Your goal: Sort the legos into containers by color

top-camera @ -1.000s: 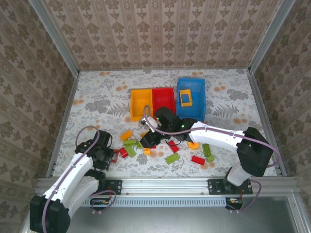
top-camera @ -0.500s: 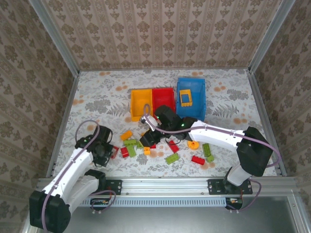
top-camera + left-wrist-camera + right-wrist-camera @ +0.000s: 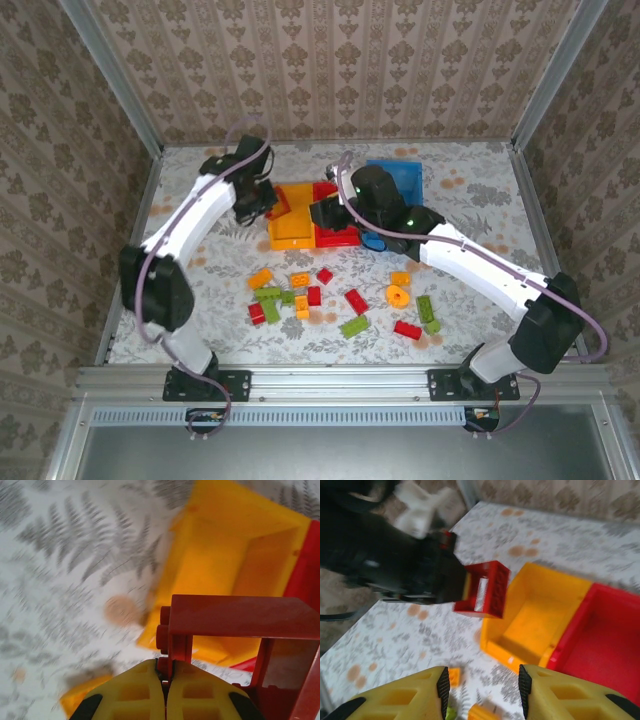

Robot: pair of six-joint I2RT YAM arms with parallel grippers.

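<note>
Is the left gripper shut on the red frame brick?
Shut on it: the left gripper's fingers pinch the red frame's edge.

Three containers: one yellow-orange bin (image 3: 290, 228), one red bin (image 3: 338, 234), one blue bin (image 3: 405, 178). Loose on the table (image 3: 200, 250) are five red bricks (image 3: 356, 301), six green bricks (image 3: 354, 326), four or five orange bricks (image 3: 260, 277) — two sit too close to separate — and one orange ring (image 3: 398, 296). One more red piece, an open frame (image 3: 283, 200), is off the table.

Overhead and both close wrist views share the yellow bin (image 3: 293, 232).
</note>
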